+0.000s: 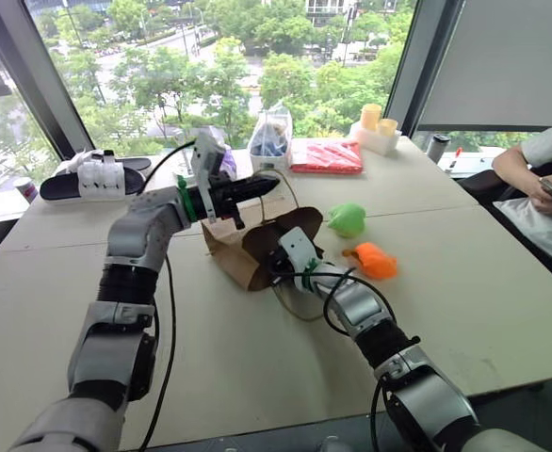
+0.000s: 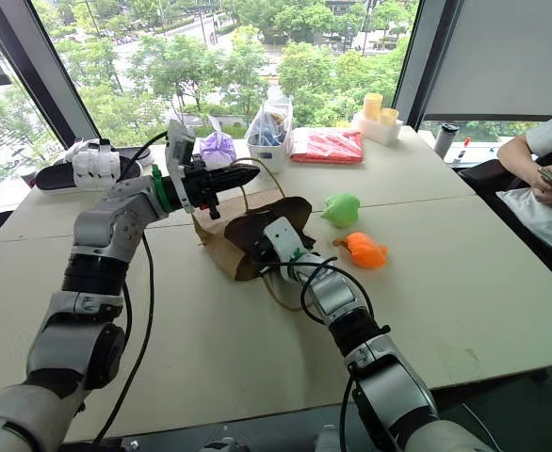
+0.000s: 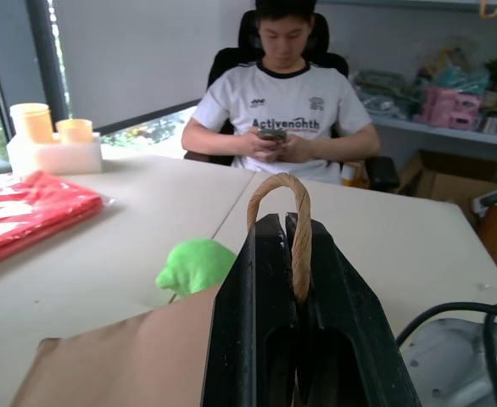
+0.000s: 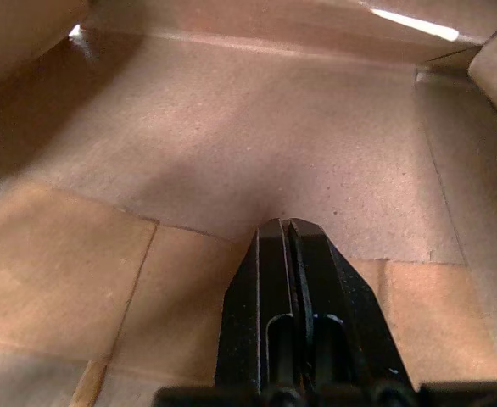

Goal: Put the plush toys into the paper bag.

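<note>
Across the desk point(image 1: 464, 282) I see a red packet point(image 1: 326, 156), a clear plastic bag point(image 1: 271, 138), a purple pouch point(image 2: 219, 148), possibly two yellowish cups point(image 1: 378, 120), and a seated person point(image 3: 280, 110).

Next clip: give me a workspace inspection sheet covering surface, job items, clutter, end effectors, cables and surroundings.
Surface: pale beige tabletop.
Job's things: brown kraft paper bag lying on its side, mouth open; light green plush blob and small orange plush toy lie outside it on the table.
Clutter: knotted purple pouch, clear plastic bag with blue contents, red flat packet, white tray of yellow cups.
End effectors: left end effector shut on the bag's tan cord handle; right end effector shut, empty, inside the bag.
Cables: black cables along both arms.
Surroundings: windows onto trees; seated person holding a phone.
</note>
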`<state>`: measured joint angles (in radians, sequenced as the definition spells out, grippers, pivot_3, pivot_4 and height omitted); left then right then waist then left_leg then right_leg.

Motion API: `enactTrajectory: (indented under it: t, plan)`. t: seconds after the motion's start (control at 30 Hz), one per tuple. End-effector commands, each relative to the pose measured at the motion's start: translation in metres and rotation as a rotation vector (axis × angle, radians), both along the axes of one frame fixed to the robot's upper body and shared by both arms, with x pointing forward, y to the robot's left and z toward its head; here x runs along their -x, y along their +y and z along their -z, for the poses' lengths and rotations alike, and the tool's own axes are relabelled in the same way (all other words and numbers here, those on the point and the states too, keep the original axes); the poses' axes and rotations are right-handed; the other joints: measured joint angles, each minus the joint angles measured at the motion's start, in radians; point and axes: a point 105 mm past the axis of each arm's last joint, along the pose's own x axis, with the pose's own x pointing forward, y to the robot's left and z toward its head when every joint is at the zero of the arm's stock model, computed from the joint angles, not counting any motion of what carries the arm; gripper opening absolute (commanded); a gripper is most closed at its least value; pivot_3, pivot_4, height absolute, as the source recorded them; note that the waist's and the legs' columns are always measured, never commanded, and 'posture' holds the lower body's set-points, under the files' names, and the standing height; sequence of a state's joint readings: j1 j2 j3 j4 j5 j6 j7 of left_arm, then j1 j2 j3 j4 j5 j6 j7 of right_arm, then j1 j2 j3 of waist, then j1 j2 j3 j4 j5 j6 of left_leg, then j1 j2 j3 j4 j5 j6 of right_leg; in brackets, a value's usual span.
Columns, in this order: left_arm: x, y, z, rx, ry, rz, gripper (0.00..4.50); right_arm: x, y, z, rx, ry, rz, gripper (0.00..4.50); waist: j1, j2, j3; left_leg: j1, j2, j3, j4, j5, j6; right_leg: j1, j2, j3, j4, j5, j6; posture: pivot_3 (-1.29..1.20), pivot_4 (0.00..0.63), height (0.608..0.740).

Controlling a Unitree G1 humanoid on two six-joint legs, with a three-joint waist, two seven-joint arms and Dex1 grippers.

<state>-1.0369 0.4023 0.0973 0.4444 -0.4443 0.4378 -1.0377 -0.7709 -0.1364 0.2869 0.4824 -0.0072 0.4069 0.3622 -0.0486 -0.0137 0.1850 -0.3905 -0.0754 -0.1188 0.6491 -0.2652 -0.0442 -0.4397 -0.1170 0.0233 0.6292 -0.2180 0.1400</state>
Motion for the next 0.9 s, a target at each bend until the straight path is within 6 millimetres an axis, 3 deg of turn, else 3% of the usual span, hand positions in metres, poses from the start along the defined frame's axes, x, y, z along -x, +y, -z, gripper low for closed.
enactTrajectory:
  t: [0.03,0.2,0.47,0.67,0.77,0.9]
  plan:
    - [-0.001,0.014,-0.029,0.038,-0.090,-0.054,0.02,0.008,0.005,0.005,-0.006,0.023,-0.025,0.00,0.000,0.000,0.000,0.000,0.000,0.000,0.000,0.000,0.000,0.000,0.000,0.000,0.000,0.000,0.000,0.00,0.150,0.740]
    - [-0.003,0.019,-0.032,0.059,-0.091,-0.075,0.02,0.012,0.005,0.006,0.002,0.023,-0.035,0.00,0.001,0.000,0.000,0.000,0.000,0.000,0.000,0.000,0.000,0.000,0.000,0.000,0.000,0.000,0.000,0.00,0.150,0.740]
    - [-0.001,0.010,-0.031,0.093,-0.066,-0.047,0.02,0.014,0.000,-0.009,-0.017,-0.001,-0.031,0.00,0.001,0.000,0.000,0.000,0.000,0.000,0.000,0.000,0.000,0.000,0.000,0.000,0.001,0.000,0.000,0.00,0.150,0.740]
    - [0.015,-0.011,-0.016,0.061,-0.022,0.071,0.02,0.022,-0.009,-0.049,-0.090,-0.059,-0.030,0.00,0.002,0.000,0.000,0.000,0.000,0.000,0.000,0.000,0.000,-0.001,0.000,0.001,0.001,0.000,0.000,0.00,0.150,0.740]
    - [0.020,-0.016,-0.006,0.040,-0.006,0.090,0.02,0.036,-0.027,-0.077,-0.112,-0.104,-0.002,0.00,0.004,0.000,0.000,0.000,0.000,0.000,0.000,0.000,0.000,-0.001,0.000,0.001,0.001,0.000,0.000,0.00,0.150,0.740]
    - [0.022,-0.016,-0.002,0.044,0.004,0.092,0.02,0.057,-0.051,-0.097,-0.144,-0.112,0.038,0.00,0.007,0.000,0.000,-0.001,0.000,0.000,0.001,0.000,0.000,-0.001,0.000,0.001,0.001,0.000,0.000,0.00,0.150,0.740]
